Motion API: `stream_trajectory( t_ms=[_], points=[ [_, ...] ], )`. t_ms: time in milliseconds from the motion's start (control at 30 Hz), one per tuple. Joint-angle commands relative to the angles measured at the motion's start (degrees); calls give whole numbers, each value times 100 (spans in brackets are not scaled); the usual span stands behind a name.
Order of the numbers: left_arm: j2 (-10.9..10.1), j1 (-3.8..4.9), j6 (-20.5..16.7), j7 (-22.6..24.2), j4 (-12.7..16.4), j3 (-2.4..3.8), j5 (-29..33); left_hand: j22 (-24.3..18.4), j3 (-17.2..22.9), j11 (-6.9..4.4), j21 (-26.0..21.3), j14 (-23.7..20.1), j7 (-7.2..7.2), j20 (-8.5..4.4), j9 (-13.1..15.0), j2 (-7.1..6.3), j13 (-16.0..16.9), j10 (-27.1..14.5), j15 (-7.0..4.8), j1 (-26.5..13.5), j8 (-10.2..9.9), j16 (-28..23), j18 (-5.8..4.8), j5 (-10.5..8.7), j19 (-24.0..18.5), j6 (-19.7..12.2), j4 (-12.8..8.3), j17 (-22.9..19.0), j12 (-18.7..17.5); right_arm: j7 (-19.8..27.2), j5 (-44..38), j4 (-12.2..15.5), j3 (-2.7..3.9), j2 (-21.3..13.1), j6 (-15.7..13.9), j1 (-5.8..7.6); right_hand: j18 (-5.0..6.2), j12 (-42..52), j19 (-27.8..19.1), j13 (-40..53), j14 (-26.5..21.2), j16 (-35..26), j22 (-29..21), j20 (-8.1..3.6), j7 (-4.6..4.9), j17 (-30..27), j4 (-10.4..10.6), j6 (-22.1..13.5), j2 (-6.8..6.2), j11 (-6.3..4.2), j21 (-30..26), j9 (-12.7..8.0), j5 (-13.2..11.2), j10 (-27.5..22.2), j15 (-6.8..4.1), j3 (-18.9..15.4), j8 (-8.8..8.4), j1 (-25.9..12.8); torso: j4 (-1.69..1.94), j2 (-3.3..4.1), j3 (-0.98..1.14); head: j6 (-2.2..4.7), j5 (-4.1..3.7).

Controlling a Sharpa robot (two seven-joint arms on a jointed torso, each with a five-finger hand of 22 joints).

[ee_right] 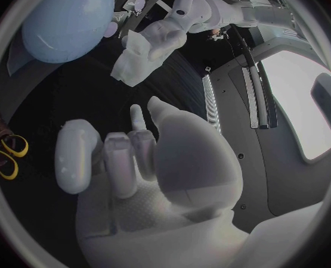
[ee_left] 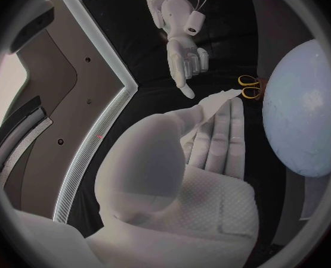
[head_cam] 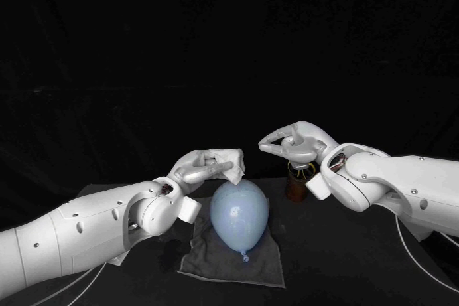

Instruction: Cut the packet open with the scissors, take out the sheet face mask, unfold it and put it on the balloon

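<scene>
A pale blue balloon [head_cam: 237,213] lies on a grey cloth [head_cam: 239,263] in the middle of the table, knot toward me. My left hand [head_cam: 203,168] hovers just above the balloon's far end and grips the crumpled white sheet mask [head_cam: 233,164]. The mask [ee_left: 210,110] runs along that hand's fingers, with the balloon [ee_left: 303,110] close beside it. My right hand [head_cam: 294,145] is raised to the right of the balloon, fingers loosely curved, holding nothing. The right wrist view looks across at the left hand [ee_right: 165,33], the mask [ee_right: 135,62] and the balloon [ee_right: 64,18].
A brown holder [head_cam: 298,184] stands behind the balloon, just below my right hand. The yellow-handled scissors [ee_left: 248,88] sit there, their handles [ee_right: 6,155] showing beside my right hand. The table's front right is free.
</scene>
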Motion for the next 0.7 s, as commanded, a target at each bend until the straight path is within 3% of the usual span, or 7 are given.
stream_trajectory(
  t_ms=[33, 700],
  points=[
    [-25, 11, 313, -24, 39, 8, -206, 126, 312, -144, 151, -36, -94, -12, -49, 45, 8, 199, -4, -74, -98, 55, -77, 11, -110, -276, -371, 48, -15, 12, -98, 18, -11, -26, 133, -9, 45, 19, 113, 1211, 599, 25, 1115, -2, -6, 1510, -28, 52, -12, -9, -30, -10, 16, 341, -8, -3, -33, 78, 0, -1, -7, -18, -4],
    [-223, 11, 813, -86, 190, 7, -256, 370, 398, -161, 445, -73, -317, -12, -159, 142, 13, 241, -17, -202, -334, 149, -62, 8, -314, -1032, -539, 210, 28, 3, -37, 3, -51, 89, -29, -287, 61, -31, 75, 1180, 599, 25, 1091, 0, 17, 1510, -164, 48, -153, 6, -120, -67, 19, 312, 0, 11, -117, 153, -4, 2, 2, -37, -61]
  ],
)
